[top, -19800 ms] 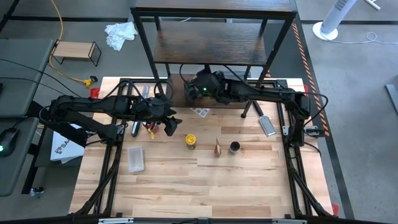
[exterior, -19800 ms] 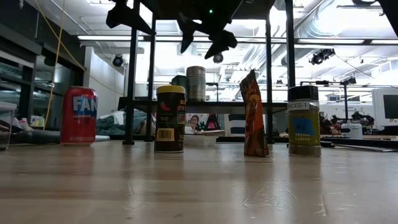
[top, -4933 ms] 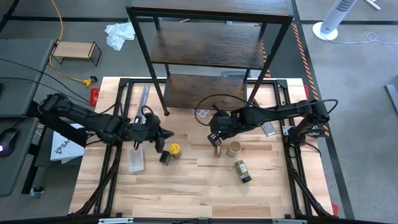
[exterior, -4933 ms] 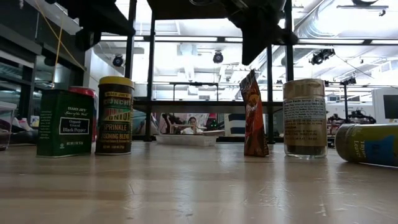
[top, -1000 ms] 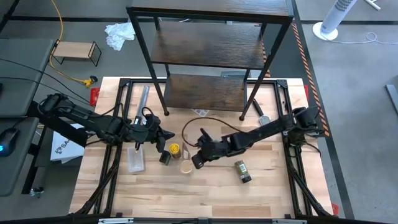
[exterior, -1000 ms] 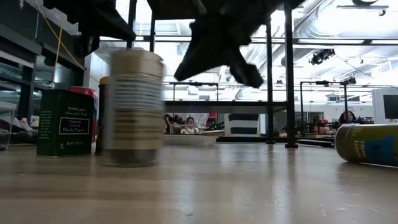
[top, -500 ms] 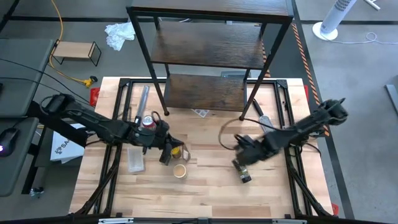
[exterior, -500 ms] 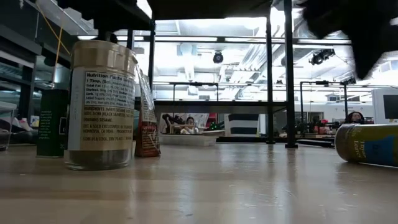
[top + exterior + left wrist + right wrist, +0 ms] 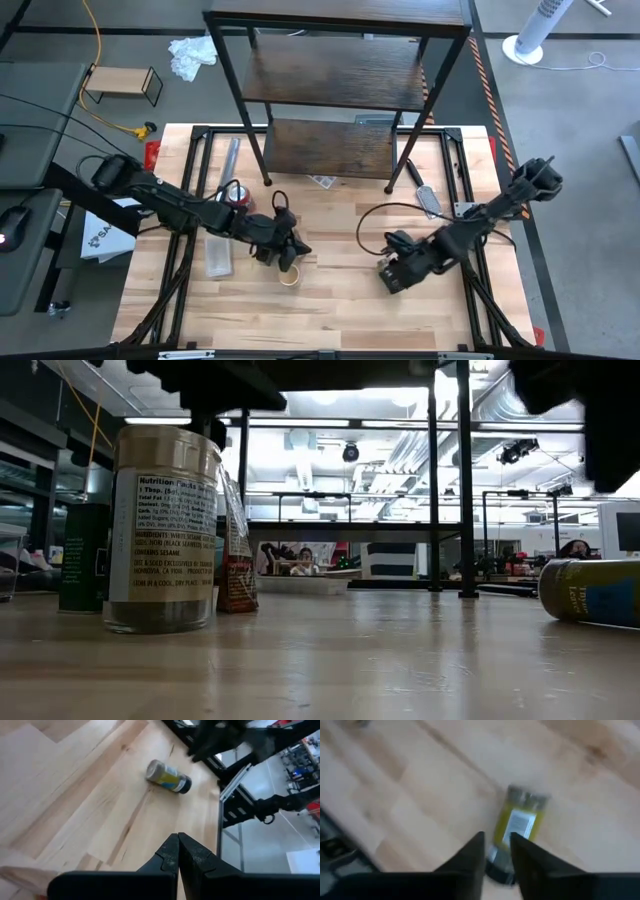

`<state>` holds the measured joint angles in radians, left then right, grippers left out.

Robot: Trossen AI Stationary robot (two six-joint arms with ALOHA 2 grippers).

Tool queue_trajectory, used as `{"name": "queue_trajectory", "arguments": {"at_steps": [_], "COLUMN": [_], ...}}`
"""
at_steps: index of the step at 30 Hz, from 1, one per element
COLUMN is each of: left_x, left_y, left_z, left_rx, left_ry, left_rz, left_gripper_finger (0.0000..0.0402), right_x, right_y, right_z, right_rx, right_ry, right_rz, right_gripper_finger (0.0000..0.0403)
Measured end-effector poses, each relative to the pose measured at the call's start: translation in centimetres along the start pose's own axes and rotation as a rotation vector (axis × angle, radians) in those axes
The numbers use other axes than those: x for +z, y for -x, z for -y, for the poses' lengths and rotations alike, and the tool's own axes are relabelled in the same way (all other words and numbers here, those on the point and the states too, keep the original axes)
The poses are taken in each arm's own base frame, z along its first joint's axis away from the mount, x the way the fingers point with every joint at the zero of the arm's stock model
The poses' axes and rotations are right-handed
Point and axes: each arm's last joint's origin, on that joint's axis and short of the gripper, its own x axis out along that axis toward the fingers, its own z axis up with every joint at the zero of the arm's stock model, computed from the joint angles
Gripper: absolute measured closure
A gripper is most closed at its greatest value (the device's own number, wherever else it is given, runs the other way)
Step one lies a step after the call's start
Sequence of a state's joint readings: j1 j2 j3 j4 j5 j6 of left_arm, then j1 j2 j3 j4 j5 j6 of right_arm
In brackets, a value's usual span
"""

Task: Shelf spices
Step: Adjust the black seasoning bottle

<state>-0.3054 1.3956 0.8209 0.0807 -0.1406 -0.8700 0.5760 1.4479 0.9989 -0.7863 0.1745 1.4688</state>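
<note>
- The right tool [image 9: 392,277] has swung from the centre of the desk [image 9: 340,320] to the toppled green-labelled jar [image 9: 388,270] on the right side and now hangs directly over it
- Its fingers [image 9: 470,852] have parted slightly and hold nothing; in the right wrist view the jar [image 9: 516,830] lies on its side just ahead of them
- The tan-lidded jar [image 9: 289,276] now stands upright and released at desk centre, next to the left tool [image 9: 290,252]
- The left tool has advanced toward that jar; its fingers [image 9: 170,855] are pressed together and empty
- The red can [image 9: 236,196] is uncovered behind the left arm
- The shelf [image 9: 335,85] carries no spices yet; judged next step: pick up the lying jar
</note>
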Motion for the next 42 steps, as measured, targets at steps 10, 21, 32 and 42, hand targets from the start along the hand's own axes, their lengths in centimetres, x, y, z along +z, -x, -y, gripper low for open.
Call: {"name": "queue_trajectory", "arguments": {"at_steps": [10,21,32,42], "left_x": [1.7,1.8,1.7,1.7], "left_y": [1.1,1.1,1.1,1.1], "left_z": [1.1,1.1,1.1,1.0], "left_rx": [-0.087,-0.083,-0.093,-0.076], "left_ry": [0.03,0.049,0.04,-0.005], "left_rz": [0.142,0.152,0.135,0.152], "left_gripper_finger": [0.0401,0.0401,0.0401,0.0401], "right_x": [1.2,-0.3,-4.5,-4.3], "right_y": [-3.0,-5.6,-8.1,-8.5], "right_z": [0.0,-0.3,-1.2,-0.9], "right_rx": [-0.094,-0.177,-0.196,-0.233], "right_ry": [-0.04,-0.136,-0.248,-0.283], "right_rz": [-0.106,-0.133,-0.188,-0.128], "right_gripper_finger": [0.0111,0.0038,0.0038,0.0044]}}
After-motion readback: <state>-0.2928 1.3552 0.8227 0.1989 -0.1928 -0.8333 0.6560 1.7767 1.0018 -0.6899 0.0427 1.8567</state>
